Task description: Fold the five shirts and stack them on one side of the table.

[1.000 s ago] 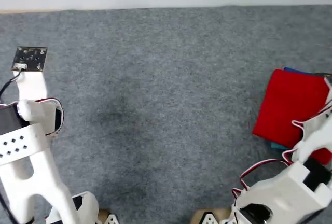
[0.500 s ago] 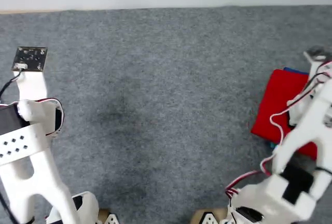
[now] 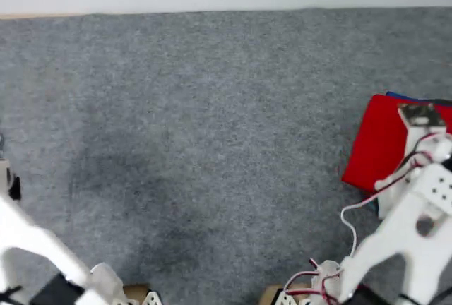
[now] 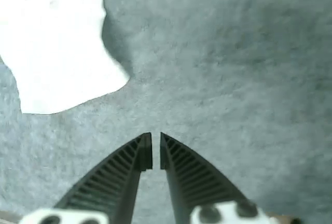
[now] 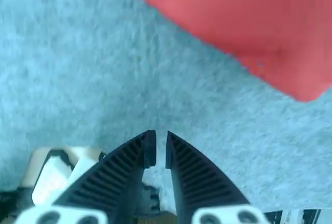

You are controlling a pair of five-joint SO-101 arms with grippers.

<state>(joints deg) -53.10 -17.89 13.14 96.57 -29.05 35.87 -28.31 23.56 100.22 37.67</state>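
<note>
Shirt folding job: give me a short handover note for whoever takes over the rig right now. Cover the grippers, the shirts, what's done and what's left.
Left gripper: shut, holding nothing, over the bare grey mat.
Right gripper: shut, holding nothing, over the mat beside the red shirt.
Shirts: the red shirt lies folded on the right arm's side of the table, on top of a blue shirt of which only an edge shows.
Done: folding and stacking look well advanced.
Left: fold the white shirt near the left gripper and add it to the stack; the lower layers are mostly hidden.
</note>
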